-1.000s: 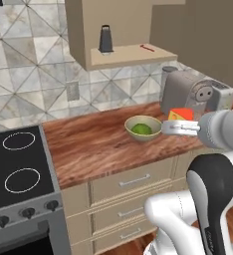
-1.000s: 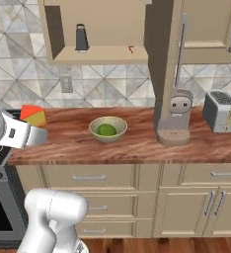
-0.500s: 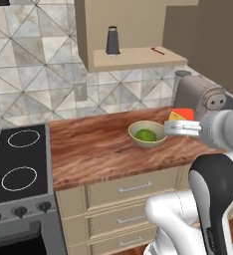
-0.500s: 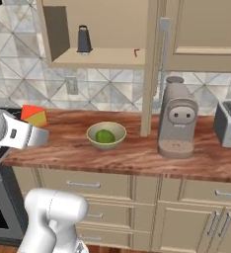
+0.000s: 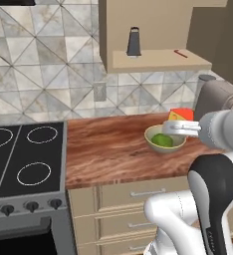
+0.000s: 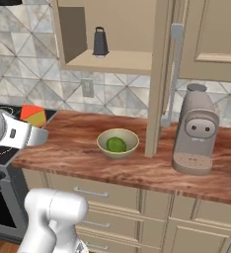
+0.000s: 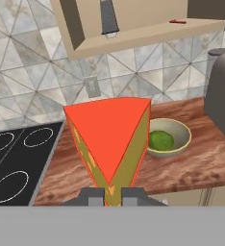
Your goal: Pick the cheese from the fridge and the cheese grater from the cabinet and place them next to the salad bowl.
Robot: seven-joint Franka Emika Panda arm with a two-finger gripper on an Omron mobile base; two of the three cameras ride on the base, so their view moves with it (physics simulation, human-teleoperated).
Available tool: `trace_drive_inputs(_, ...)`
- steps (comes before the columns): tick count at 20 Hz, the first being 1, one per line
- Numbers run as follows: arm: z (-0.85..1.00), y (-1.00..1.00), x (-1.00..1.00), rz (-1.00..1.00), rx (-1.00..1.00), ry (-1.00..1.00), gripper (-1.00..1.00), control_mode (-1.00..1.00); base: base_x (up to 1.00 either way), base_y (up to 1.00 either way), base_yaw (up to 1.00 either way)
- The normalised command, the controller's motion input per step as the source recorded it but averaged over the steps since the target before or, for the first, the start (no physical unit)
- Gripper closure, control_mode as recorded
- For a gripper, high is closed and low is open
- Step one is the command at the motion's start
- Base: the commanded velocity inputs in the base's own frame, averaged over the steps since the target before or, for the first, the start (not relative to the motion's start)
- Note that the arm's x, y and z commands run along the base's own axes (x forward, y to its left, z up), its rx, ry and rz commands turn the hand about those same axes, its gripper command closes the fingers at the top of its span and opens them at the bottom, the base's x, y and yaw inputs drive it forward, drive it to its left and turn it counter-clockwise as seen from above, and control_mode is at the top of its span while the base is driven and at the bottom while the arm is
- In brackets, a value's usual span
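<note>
The fingers (image 7: 108,196) pinch the narrow tip of the cheese (image 7: 109,139), its wedge fanning upward away from them. Held aloft, it hangs in the hand view just left of the salad bowl (image 7: 168,138), above the bench (image 7: 191,166); the likely set-down lies below, beside the bowl's rim.

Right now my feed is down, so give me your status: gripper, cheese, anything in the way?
Gripper shut on the cheese, held above the counter. Salad bowl just ahead. Cheese grater on the cabinet shelf. Nothing in the way.
</note>
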Motion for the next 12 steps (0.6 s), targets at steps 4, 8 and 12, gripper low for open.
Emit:
trace_drive_inputs(4,0.0,0.0,0.0,0.0,0.0,0.0,1.0,1.0,0.32,-0.14,0.12)
trace_drive_inputs(8,0.0,0.0,0.0,0.0,0.0,0.0,1.0,1.0,0.36,-0.12,0.07)
trace_drive_inputs(12,0.0,0.0,0.0,0.0,0.0,0.0,1.0,1.0,0.49,-0.1,0.06)
